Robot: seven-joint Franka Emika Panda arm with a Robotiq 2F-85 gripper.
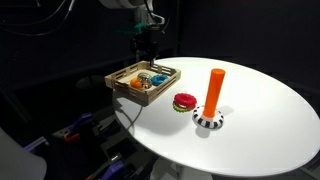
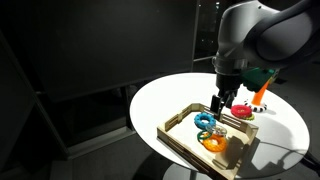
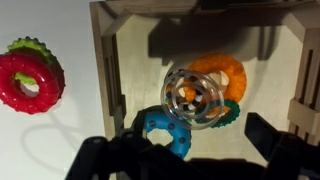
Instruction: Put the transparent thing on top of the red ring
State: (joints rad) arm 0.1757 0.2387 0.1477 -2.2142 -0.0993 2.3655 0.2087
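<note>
We log in the wrist view: red ring (image 3: 30,80) at left on the tabletop (image 3: 50,150), transparent thing (image 3: 195,97) mid-frame in the tray (image 3: 108,70) over orange ring (image 3: 224,70) and blue ring (image 3: 165,131), tool (image 3: 195,158) at bottom edge, spread wide, empty.

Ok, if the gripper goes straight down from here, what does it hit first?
Probably the transparent piece, lying on the orange ring in the tray. The open gripper hangs above it; the blue ring sits close by, so depth leaves doubt.
</note>
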